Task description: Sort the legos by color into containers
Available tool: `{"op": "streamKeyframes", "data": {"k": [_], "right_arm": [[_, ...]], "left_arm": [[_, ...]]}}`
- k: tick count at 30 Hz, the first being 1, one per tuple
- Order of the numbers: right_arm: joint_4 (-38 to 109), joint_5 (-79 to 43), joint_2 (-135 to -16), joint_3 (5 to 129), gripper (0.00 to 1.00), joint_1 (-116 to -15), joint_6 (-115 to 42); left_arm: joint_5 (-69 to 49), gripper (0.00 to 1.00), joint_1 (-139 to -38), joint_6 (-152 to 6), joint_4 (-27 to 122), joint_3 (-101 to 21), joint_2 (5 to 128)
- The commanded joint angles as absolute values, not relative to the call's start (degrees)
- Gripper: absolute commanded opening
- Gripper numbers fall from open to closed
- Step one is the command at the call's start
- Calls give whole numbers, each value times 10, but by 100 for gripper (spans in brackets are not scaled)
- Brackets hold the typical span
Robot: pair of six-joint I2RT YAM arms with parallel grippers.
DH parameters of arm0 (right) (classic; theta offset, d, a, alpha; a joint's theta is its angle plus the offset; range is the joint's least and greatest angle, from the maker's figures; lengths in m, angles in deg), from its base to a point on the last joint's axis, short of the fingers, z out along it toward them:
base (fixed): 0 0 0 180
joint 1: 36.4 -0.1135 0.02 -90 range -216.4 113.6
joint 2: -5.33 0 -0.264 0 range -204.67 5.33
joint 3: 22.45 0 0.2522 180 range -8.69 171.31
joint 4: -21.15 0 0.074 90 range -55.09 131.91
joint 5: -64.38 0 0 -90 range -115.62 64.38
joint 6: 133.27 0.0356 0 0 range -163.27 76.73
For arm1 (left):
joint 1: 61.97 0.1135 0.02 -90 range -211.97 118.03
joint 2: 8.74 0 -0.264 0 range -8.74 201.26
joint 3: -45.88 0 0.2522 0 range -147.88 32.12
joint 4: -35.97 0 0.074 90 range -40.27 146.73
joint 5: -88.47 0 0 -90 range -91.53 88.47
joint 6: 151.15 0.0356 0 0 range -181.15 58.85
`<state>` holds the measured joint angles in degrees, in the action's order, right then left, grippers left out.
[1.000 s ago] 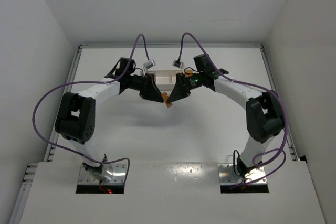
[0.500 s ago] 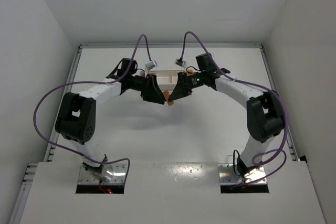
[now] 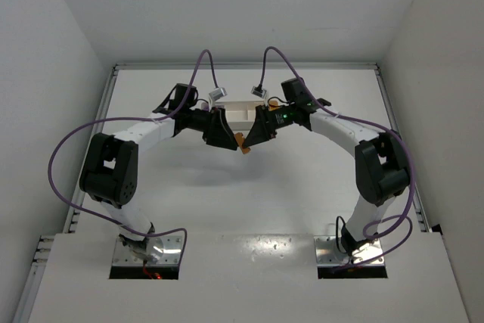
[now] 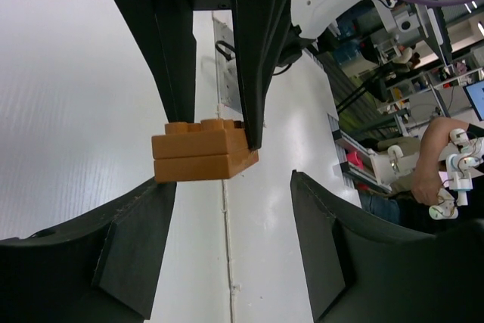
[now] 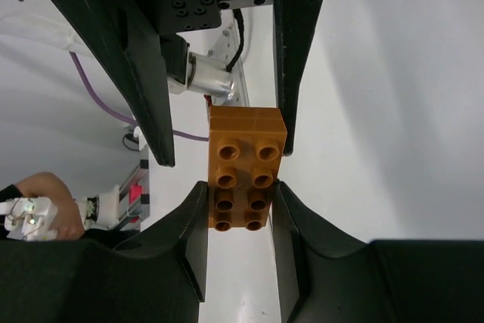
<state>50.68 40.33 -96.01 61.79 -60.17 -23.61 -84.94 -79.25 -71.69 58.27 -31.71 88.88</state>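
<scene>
Both wrists have crept a little to the right since a second ago, taking the brick with them, and the left jaws have gone from closed on it to spread.

Progress:
- The piece I can make out best is one orange lego [image 4: 200,153]. It looks like two layers stuck together, and it is held in the air, not binned.
- The tray sits just beyond both pincers and is mostly masked by them, so I can't tell what's in the compartments or how much is sorted.
- At least left, by my read: carry this piece over to its compartment and release it.

Pose, left to right:
- Left arm: elbow out wide, forearm reaching in to centre, wrist rolled on its side.
- Left pincer [image 4: 232,179]: fingers spread, gripping nothing. The lego's free end sits between them, close to one finger – contact unclear.
- Right pincer [image 5: 240,187]: pressed onto the lego's near end, one finger on each long side, so it alone carries the piece.
- Right arm: mirrors the left, elbow out, tip to tip with it above the table [image 3: 302,187].
</scene>
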Motion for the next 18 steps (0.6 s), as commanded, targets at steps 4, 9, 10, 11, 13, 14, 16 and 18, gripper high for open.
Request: {"op": "streamKeyframes", "data": {"k": [4, 9, 10, 11, 13, 14, 16, 18], "right_arm": [[533, 398, -945, 637, 0, -617, -289], [557, 385, -950, 648, 0, -629, -314], [557, 385, -950, 648, 0, -629, -314], [557, 380, -950, 653, 0, -629, -314], [557, 380, -956, 653, 0, -629, -314], [557, 380, -956, 653, 0, -629, -314], [557, 375, -956, 653, 0, -629, -314], [557, 375, -956, 653, 0, -629, -314]], "left_arm": [[-943, 68, -796, -703, 568, -330, 886], [-943, 62, -802, -703, 568, -335, 886], [-943, 59, -802, -703, 568, -335, 886], [-943, 57, -802, -703, 568, -335, 886], [-943, 50, -802, -703, 568, -335, 886], [-943, 47, -802, -708, 568, -335, 886], [-943, 38, -802, -708, 568, -335, 891], [-943, 34, -802, -708, 568, -335, 891]]}}
